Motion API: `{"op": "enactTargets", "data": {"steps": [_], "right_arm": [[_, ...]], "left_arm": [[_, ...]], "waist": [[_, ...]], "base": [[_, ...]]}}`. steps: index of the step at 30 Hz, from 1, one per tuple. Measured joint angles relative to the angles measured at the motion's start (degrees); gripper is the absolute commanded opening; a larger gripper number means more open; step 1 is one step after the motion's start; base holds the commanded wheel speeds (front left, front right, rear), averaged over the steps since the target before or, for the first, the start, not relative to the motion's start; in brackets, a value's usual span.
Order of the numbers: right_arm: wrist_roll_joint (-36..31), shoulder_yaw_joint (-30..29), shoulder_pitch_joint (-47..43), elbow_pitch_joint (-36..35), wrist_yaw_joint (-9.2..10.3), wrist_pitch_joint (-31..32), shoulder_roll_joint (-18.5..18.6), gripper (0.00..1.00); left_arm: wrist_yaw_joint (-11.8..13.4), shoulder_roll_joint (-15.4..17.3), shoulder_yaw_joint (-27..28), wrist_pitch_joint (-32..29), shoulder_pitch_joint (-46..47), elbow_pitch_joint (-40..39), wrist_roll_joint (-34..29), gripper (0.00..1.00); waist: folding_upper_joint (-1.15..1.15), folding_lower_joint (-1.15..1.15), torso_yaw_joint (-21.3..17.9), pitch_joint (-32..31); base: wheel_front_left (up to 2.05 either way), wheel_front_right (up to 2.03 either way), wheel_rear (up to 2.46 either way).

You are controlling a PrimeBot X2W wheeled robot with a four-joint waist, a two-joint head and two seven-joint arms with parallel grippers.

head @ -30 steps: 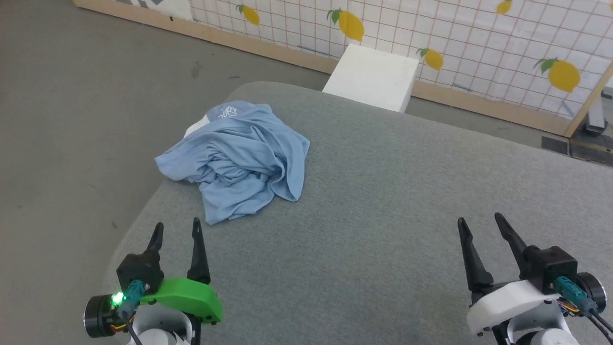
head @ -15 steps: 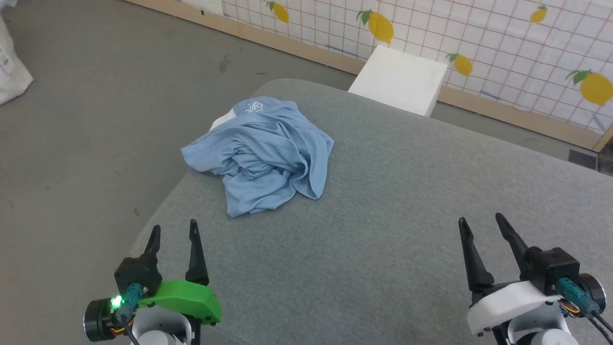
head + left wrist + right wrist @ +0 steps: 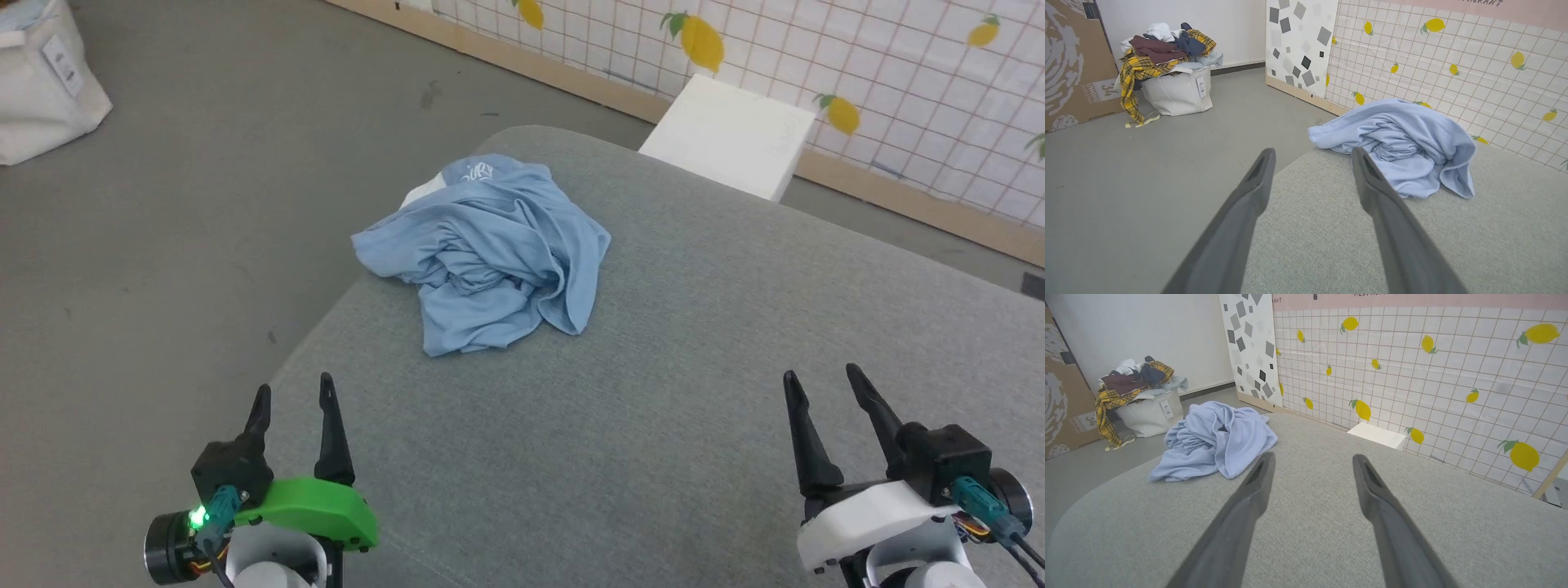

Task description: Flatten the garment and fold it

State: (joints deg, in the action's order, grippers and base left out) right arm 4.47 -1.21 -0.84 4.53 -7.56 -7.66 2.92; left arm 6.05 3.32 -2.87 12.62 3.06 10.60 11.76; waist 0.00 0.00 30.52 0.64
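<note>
The garment [image 3: 490, 253] is a light blue shirt lying crumpled in a heap near the far left corner of the grey padded table [image 3: 694, 343], a bit of white collar and a small white logo showing at its far side. In the left wrist view the garment [image 3: 1404, 147] lies ahead and to the right of my fingers; the right wrist view has the garment [image 3: 1216, 439] ahead to the left. My left gripper [image 3: 294, 394] hangs open over the table's near left edge, well short of the heap. My right gripper [image 3: 820, 380] is open at the near right, empty.
A white fabric basket [image 3: 1175, 92] piled with clothes stands on the grey floor to the left, its corner showing as a white bag [image 3: 45, 90]. A white box [image 3: 727, 135] sits beyond the table against the lemon-patterned wall [image 3: 1412, 375]. A cardboard box [image 3: 1069, 61] leans at far left.
The head camera has turned left, so the whole picture shifted right and the white basket came into view. The garment has not moved; both grippers have moved a little, staying level.
</note>
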Motion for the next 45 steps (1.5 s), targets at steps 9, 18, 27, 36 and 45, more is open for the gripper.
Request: {"op": "enactTargets", "data": {"steps": [9, 18, 27, 36, 45], "right_arm": [[0.16, -0.02, 0.21, 0.40, 0.00, -0.70, -0.01, 1.00], [0.64, -0.03, 0.82, 0.99, 0.00, -1.45, -0.02, 1.00], [0.67, 0.55, 1.08, 0.93, 0.00, -1.42, -0.05, 1.00], [-0.91, 3.38, 7.15, -1.53, 0.00, -0.33, -0.14, 1.00], [-0.23, 5.23, 13.05, 0.26, 0.00, -2.43, -0.12, 1.00]], "left_arm": [[0.15, -0.05, -0.08, 0.90, 0.54, 1.05, 0.42, 1.00], [0.64, -0.09, -0.09, 1.88, 0.55, 1.93, 0.92, 1.00], [-0.48, 0.09, -0.47, 1.88, 1.68, 3.46, 1.49, 1.00], [-7.13, 4.95, 0.09, -10.69, 22.55, 6.84, 6.39, 1.00], [-9.24, 13.95, 5.60, -38.20, 39.02, 12.02, 17.12, 1.00]], "waist": [[0.00, 0.00, 2.58, 0.25], [0.00, 0.00, 4.64, 0.66], [0.00, 0.00, 3.54, 1.46], [0.00, 0.00, -0.84, 5.50], [0.00, 0.01, -11.89, 14.33]], "base": [[0.00, 0.00, 0.00], [0.00, 0.00, 0.00], [0.00, 0.00, 0.00], [0.00, 0.00, 0.00], [0.00, 0.00, 0.00]]}}
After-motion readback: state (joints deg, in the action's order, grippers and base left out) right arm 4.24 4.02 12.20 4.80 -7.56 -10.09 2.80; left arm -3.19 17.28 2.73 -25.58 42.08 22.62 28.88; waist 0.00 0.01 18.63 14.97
